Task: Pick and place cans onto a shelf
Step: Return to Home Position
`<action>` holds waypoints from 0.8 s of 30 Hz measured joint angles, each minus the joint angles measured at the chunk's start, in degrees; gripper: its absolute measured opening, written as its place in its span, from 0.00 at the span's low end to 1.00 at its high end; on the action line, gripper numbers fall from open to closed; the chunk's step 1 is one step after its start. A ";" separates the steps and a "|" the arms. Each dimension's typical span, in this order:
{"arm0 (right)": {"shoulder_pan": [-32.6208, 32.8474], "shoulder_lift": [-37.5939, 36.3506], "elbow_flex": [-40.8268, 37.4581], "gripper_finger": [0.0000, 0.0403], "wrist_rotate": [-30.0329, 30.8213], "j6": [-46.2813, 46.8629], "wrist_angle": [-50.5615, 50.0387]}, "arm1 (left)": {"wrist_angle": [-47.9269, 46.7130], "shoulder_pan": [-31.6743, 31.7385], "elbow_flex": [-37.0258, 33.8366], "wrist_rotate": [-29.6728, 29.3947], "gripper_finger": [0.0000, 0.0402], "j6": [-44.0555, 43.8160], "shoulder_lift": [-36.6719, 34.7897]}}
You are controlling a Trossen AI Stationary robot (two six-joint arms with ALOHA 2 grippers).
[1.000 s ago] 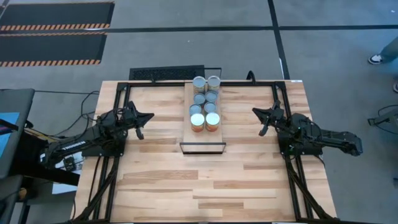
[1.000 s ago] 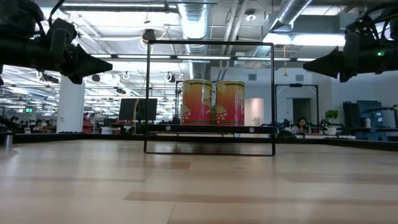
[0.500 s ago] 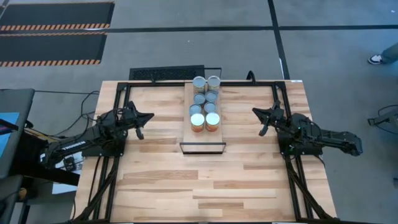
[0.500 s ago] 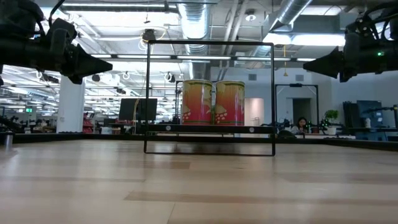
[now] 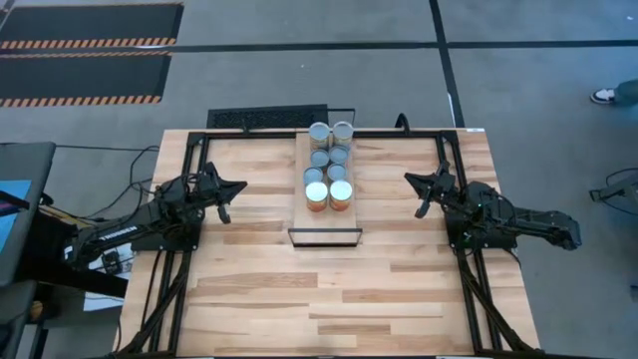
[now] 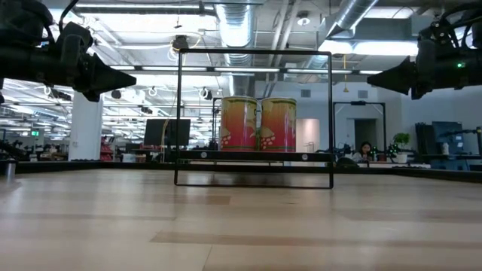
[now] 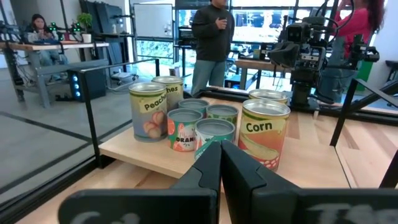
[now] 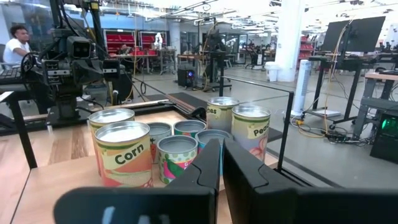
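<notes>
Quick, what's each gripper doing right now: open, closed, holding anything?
Left dark two-finger gripper: shut, holding nothing.
Right dark two-finger gripper: shut, holding nothing.

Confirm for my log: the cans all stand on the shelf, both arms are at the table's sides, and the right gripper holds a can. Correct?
No: the right gripper holds nothing; the right wrist view shows its jaws shut and empty. The cans stand on the shelf, both arms at the sides.
</notes>
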 joint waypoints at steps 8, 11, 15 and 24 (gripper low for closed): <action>0.00 0.00 0.00 0.10 0.00 0.00 0.00 | 0.00 0.00 0.00 0.00 0.00 -0.15 0.00; 0.00 0.00 0.00 0.10 0.00 0.00 0.00 | 0.00 0.01 0.00 -0.01 0.00 0.50 0.00; 0.00 0.00 0.00 0.10 -0.02 0.00 0.00 | 0.00 0.00 0.00 0.00 0.00 0.02 0.00; 0.00 0.00 0.02 0.10 0.00 0.00 0.00 | 0.00 0.01 0.00 0.00 0.00 0.28 0.01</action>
